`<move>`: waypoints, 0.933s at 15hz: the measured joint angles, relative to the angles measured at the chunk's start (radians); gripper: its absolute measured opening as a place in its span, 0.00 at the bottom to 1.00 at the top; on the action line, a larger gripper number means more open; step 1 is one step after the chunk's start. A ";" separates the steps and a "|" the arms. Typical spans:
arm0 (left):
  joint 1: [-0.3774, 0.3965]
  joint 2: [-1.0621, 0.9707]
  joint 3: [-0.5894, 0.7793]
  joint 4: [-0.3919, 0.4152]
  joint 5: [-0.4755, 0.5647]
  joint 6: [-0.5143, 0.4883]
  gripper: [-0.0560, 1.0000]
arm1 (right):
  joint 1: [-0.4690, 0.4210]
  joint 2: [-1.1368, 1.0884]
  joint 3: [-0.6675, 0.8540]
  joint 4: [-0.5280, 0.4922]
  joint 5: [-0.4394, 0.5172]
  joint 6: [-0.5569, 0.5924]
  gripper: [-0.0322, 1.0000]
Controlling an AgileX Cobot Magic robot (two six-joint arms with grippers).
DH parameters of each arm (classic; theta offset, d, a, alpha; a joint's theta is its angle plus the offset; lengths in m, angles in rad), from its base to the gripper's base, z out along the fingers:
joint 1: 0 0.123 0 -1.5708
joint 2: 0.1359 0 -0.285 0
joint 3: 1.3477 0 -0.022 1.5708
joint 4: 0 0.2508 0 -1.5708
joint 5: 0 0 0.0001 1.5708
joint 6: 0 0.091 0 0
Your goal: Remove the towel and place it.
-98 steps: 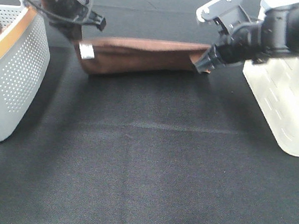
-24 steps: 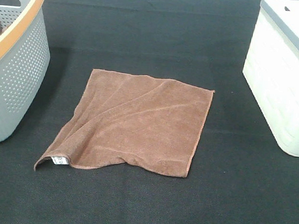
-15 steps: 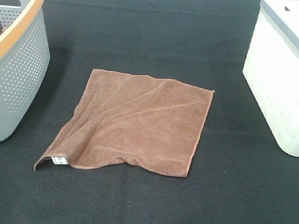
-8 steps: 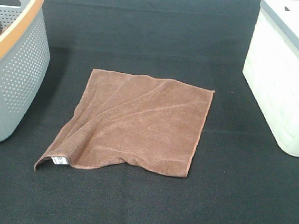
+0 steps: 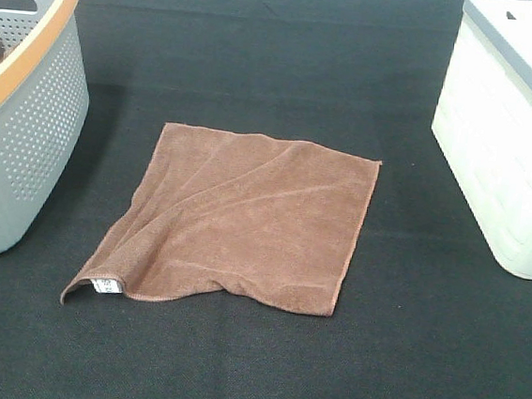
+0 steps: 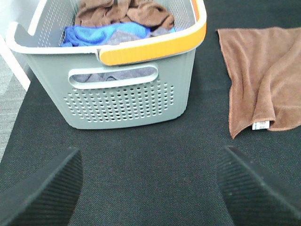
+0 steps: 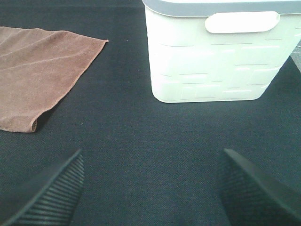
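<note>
Both arms moved: square terry towel (image 5: 245, 221) lies flat on black cloth, both grippers spread, empty.

Both bins (image 5: 28, 129) cut off at edges

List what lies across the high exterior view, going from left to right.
Grey basket with the orange rim → brown towel, spread flat on the black table → white bin.
</note>
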State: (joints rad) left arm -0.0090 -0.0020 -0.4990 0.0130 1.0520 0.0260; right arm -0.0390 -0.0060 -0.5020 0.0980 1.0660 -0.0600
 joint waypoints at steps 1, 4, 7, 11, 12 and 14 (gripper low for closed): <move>0.000 0.000 0.000 0.000 0.000 0.000 0.77 | 0.000 0.000 0.000 0.000 0.000 0.000 0.75; 0.000 -0.003 0.000 0.000 0.000 0.000 0.77 | 0.000 0.000 0.000 0.000 0.000 0.000 0.75; 0.000 -0.003 0.000 0.000 0.000 0.000 0.77 | 0.000 0.000 0.000 0.000 0.000 0.000 0.75; 0.000 -0.003 0.000 0.000 0.000 0.000 0.77 | 0.000 0.000 0.000 0.000 0.000 0.000 0.75; 0.000 -0.003 0.000 0.000 0.000 0.000 0.77 | 0.000 0.000 0.000 0.000 0.000 0.000 0.75; 0.000 -0.003 0.000 0.000 0.000 0.001 0.77 | 0.000 0.000 0.000 0.000 0.000 0.000 0.75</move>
State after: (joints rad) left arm -0.0090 -0.0050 -0.4990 0.0130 1.0520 0.0270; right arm -0.0390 -0.0060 -0.5020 0.0980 1.0660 -0.0600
